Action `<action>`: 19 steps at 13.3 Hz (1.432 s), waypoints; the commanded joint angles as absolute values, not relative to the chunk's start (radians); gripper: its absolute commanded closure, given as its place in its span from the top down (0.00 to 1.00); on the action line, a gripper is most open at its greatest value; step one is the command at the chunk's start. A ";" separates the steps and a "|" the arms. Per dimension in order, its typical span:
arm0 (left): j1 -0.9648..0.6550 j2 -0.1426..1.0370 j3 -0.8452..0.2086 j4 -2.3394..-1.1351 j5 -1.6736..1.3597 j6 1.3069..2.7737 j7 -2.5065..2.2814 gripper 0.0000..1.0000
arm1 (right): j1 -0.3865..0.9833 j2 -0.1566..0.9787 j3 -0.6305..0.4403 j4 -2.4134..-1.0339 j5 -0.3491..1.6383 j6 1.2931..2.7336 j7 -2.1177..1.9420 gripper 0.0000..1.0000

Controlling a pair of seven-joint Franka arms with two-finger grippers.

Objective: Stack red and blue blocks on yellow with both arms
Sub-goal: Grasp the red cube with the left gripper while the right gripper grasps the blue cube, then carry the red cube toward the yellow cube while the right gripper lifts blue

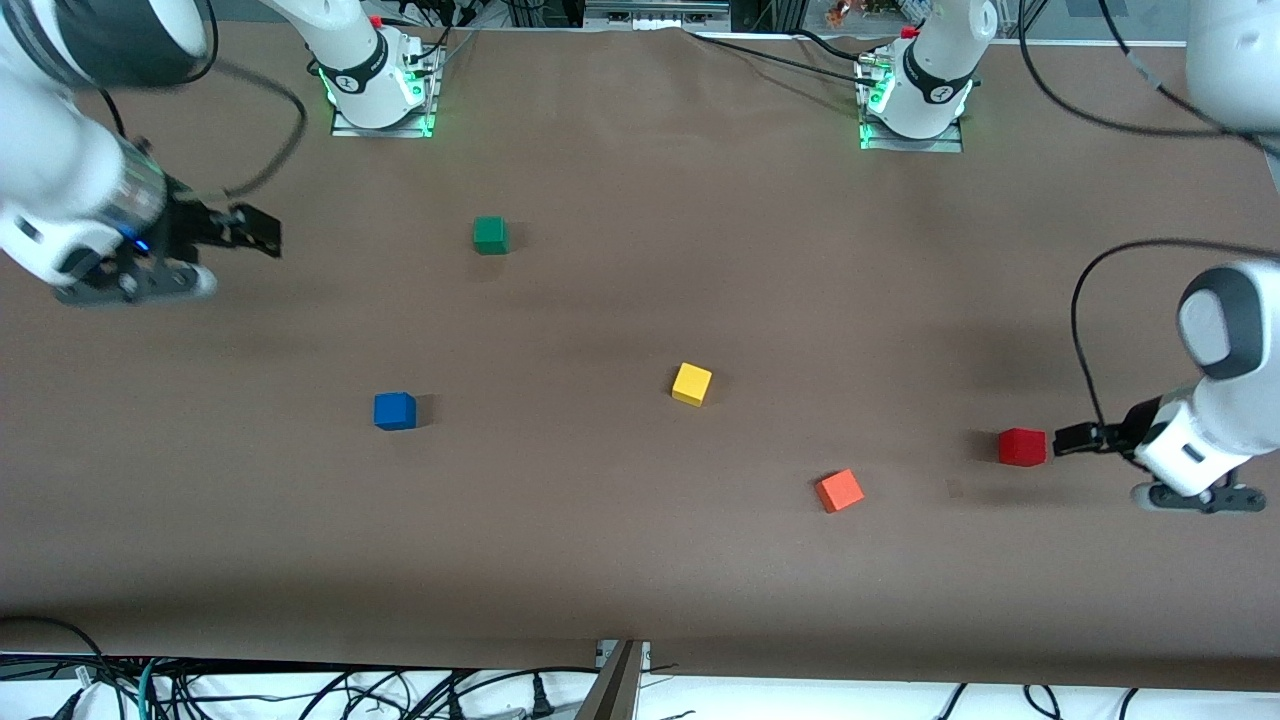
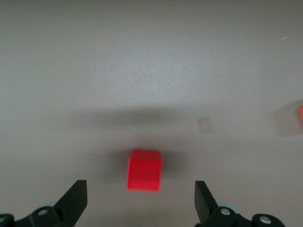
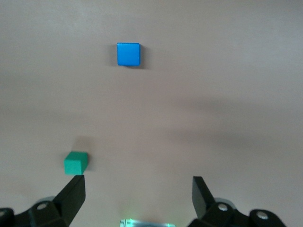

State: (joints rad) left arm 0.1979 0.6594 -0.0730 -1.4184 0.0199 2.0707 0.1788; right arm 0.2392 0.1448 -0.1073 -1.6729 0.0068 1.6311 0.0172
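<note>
Red matte cube (image 1: 1021, 447) sits at the frame's lower right, just beside your left end effector (image 1: 1062, 439), fingers spread. Right end effector (image 1: 262, 231), upper left, also spread, is moving, still well apart from the blue cube (image 1: 395, 411).

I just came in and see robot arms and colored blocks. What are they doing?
Nothing is stacked yet. The left gripper, fingers open, is right by the red block, about to grab it. The right gripper, also open, is moving high over the right arm's end of the table, holding nothing. The blue block and the yellow block sit apart on the table, untouched.
</note>
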 commanded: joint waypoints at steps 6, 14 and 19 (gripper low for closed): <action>0.207 0.733 -0.080 -1.517 0.038 2.207 0.308 1.00 | 0.305 0.533 -0.106 -1.686 0.106 2.136 0.119 1.00; 0.221 0.729 -0.080 -1.605 0.037 2.290 0.353 0.00 | 0.316 0.629 -0.115 -1.694 0.092 2.226 0.127 1.00; 0.140 0.669 -0.104 -1.519 0.026 2.185 0.215 0.00 | 0.305 0.669 -0.114 -1.735 0.103 2.316 0.133 0.93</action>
State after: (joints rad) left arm 0.1992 0.7221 -0.0993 -1.5580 0.0199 2.2731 0.3005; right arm 0.3115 0.6632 -0.1178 -1.7111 0.0897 2.2755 0.1265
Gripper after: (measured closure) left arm 0.441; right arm 0.004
